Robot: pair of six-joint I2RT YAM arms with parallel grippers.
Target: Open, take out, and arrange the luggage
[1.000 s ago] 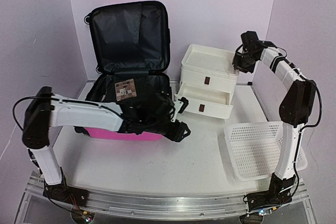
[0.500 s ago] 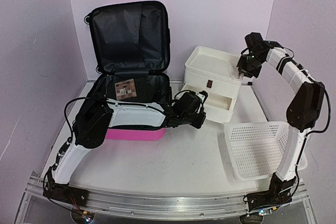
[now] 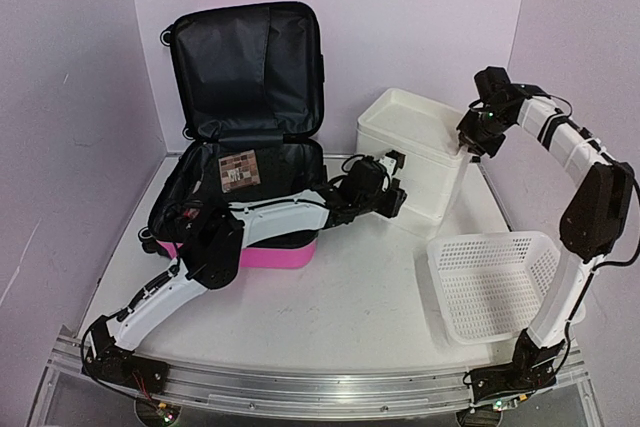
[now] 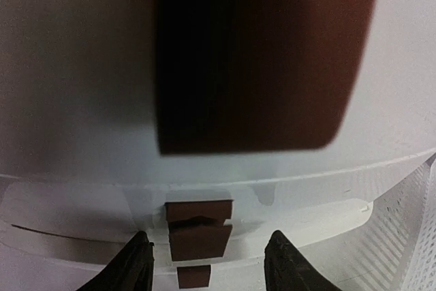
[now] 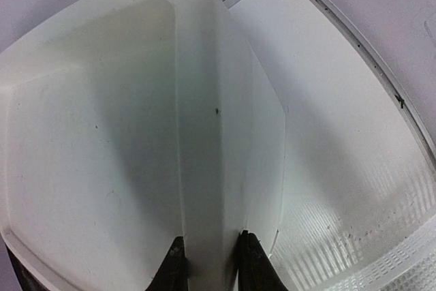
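Suitcase (image 3: pixel 245 77) is already open; both arms are on the drawer stack (image 3: pixel 420 147), so this looks like the arranging step.
Top view: the suitcase sits back-left on the worktop (image 3: pixel 360 317), lid upright, black lining showing, pink shell below. The left arm reaches across it, with the left pincer (image 3: pixel 392 192) at the stack's front. The right pincer (image 3: pixel 478 142) is on the stack's top right rim, and the basket (image 3: pixel 490 242) sits near-right, apart. Left wrist: jaws stand apart either side of a brown pull (image 4: pixel 199 240), not touching it. Next move, my guess: back the left pincer away from the stack's front, leaving the drawer shut. Right wrist: jaws narrow, clamped across the stack's thin white rim. Writing: one small brown patterned label (image 3: pixel 239 169) on the suitcase lining, too small to read. No brand visible.
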